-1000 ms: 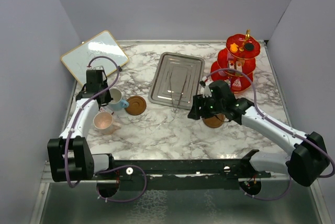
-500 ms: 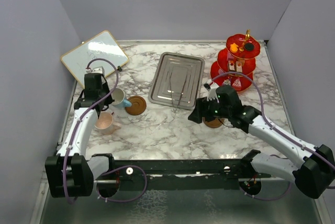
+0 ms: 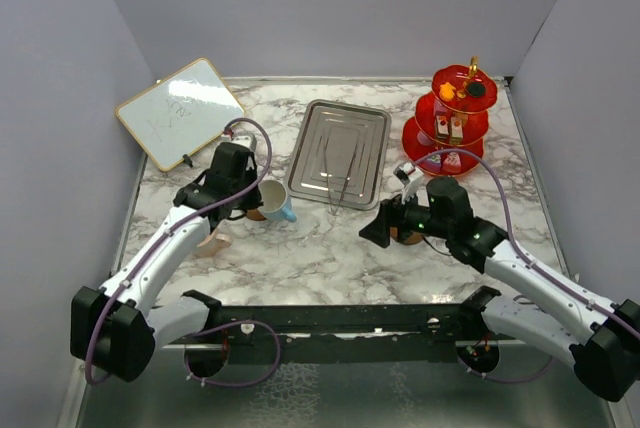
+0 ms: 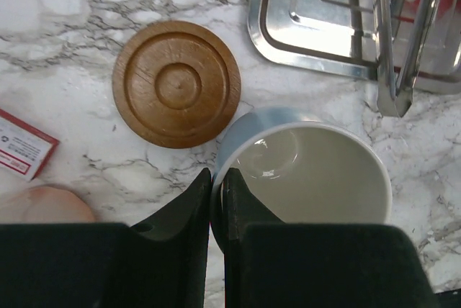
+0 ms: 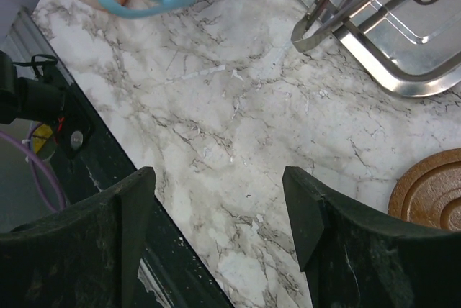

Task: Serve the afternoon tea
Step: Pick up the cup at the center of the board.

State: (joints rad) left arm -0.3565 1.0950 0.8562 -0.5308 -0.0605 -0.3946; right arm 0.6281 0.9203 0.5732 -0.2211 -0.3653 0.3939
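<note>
Your blue cup [image 4: 302,178] is just right of the left saucer [image 4: 176,83], not on it, its rim pinched in the closed left pincer [image 4: 216,178]. The right pincer [image 5: 216,178] gapes wide and empty beside the right saucer [image 5: 432,193]. The pink cup [image 4: 43,206] has yet to be placed, while cake pieces [image 3: 447,91] already sit on the stand [image 3: 455,123]. Only the left wrist view shows the rim grip.

Nothing is legible: the red-and-white card [image 4: 21,151] on the marble carries print too small to read.
</note>
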